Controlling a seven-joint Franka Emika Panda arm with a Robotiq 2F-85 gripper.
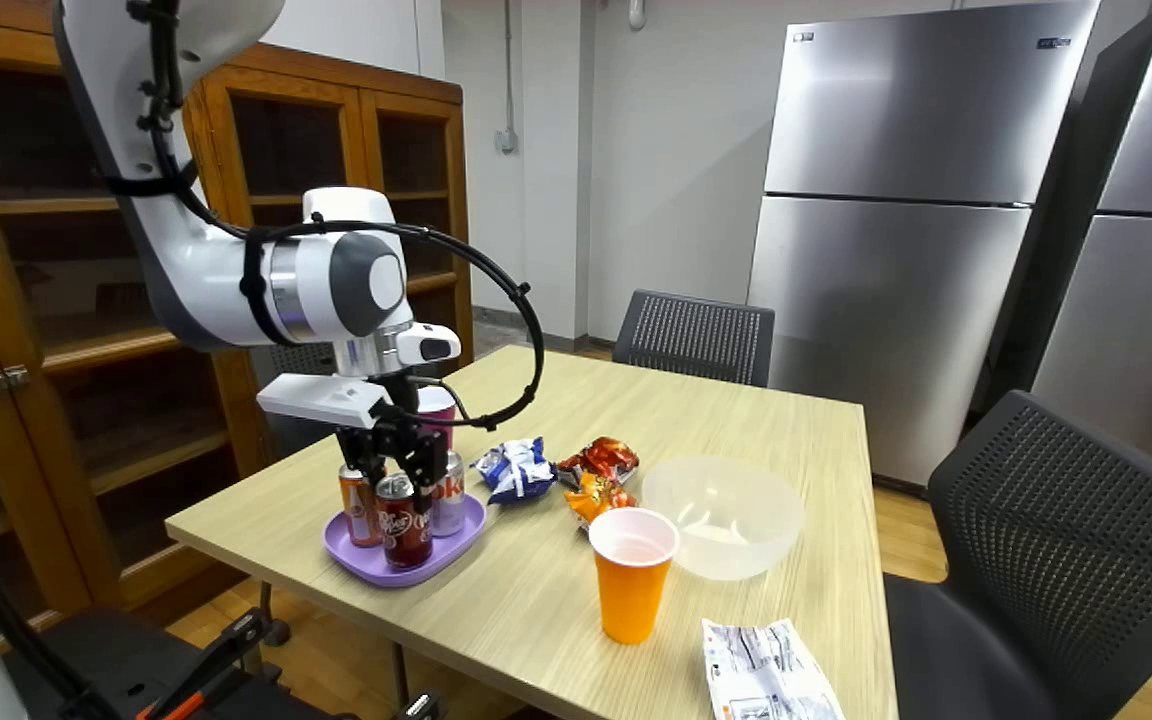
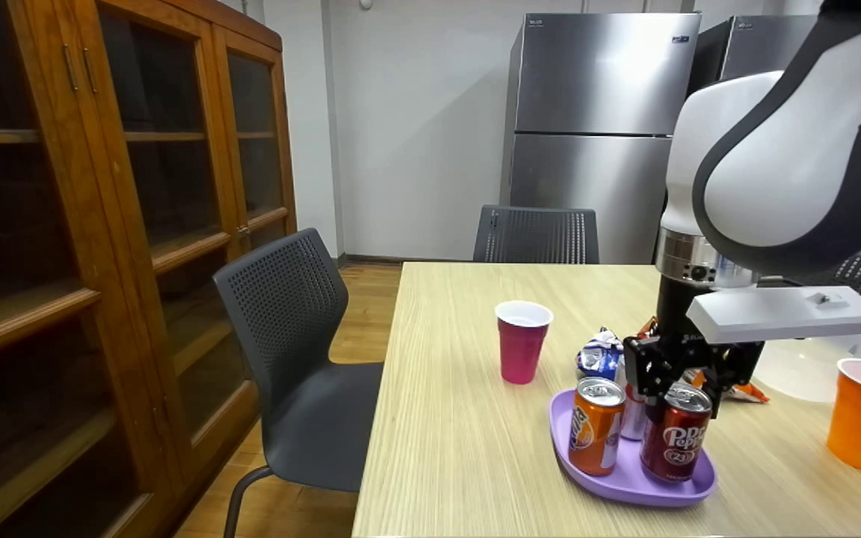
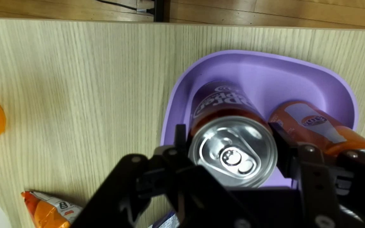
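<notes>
Beside the pincer (image 3: pixel 229 143), Fanta can (image 3: pixel 315 126)

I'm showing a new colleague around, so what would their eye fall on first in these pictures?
Probably the white jointed robot arm bent over the pale wood-grain table, its black gripper closed on a dark red Dr Pepper can. That can stands in a rounded purple plastic tray near the table's edge. Next comes the orange tapered cup in front of the translucent round bowl.
</notes>
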